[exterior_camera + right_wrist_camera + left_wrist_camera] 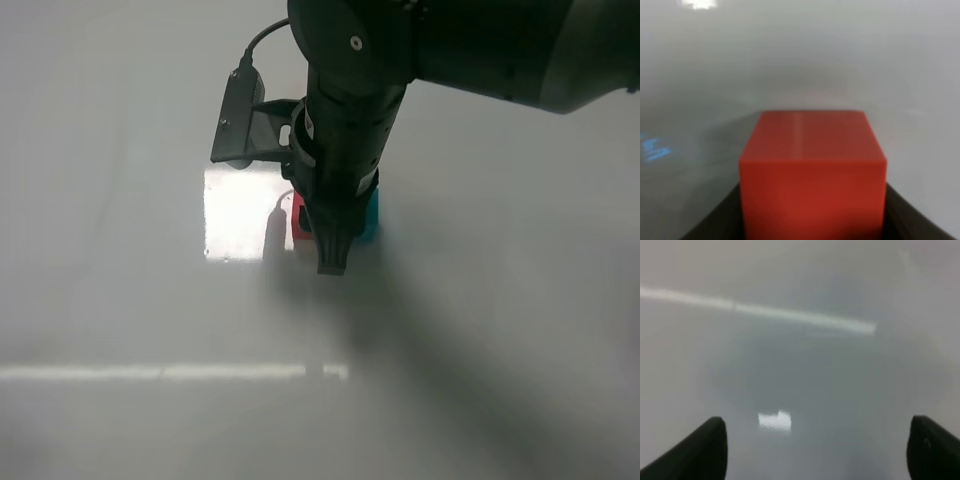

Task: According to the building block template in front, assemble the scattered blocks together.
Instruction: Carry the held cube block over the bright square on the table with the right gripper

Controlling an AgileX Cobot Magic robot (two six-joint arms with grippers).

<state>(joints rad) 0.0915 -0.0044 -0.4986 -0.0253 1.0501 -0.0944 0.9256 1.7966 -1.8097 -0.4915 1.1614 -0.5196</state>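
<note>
**Operator:** Tool state?
**Technician:** Left gripper [815, 450] is spread wide and empty over bare table [815, 390]. Right gripper [812, 220] is clamped on the red cube [812, 170].
**Operator:** Task progress?
**Technician:** Teal cube [372, 218] shows at 3 o'clock of the red one. The arm [350, 120] hides any joint. Judged: mating unconfirmed, release outstanding.

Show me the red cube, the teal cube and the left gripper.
red cube [812, 170], right wrist view, on its near face.
teal cube [372, 220], exterior high view, on its visible edge.
left gripper [817, 440], left wrist view, midway between its fingertips.
</note>
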